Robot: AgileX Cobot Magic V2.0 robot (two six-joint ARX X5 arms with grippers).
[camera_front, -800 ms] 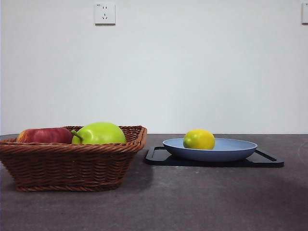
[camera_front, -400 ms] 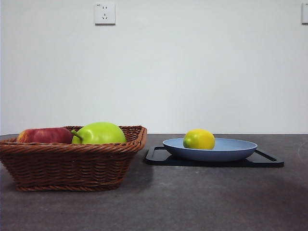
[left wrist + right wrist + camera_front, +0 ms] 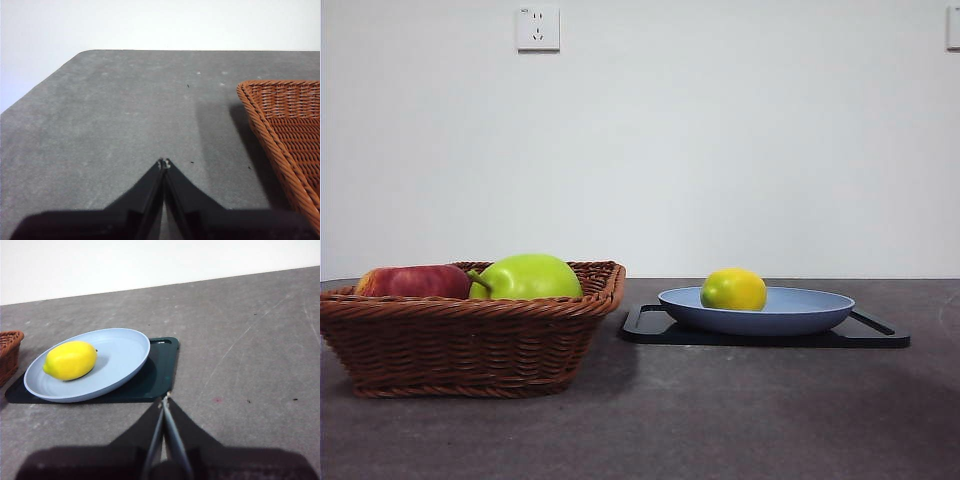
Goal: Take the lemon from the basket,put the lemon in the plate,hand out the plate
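1. The left gripper (image 3: 164,162) hangs over bare table (image 3: 115,130) near the left edge, its two black jaws pressed together at the tips and holding nothing. The basket (image 3: 290,130) lies off to one side of it, apart, with only a corner of its braided rim showing in the left wrist view.
2. In the front view the basket (image 3: 470,340) stands at the left of the table, holding a red apple (image 3: 412,281) and a larger green fruit (image 3: 527,277) with a stem, side by side.
3. Right of the basket, a flat black tray (image 3: 880,335) lies on the table with the plate (image 3: 800,315) resting on it.
4. The lemon (image 3: 733,289) sits in the plate, toward the plate's left side, nearer the basket.
5. The right gripper (image 3: 165,398) hovers over the table just beside the tray's (image 3: 160,365) near edge, jaws closed tip to tip and empty. The plate (image 3: 122,357) is near it; the lemon (image 3: 70,360) lies on the plate's far side from the gripper, well clear of the jaws.
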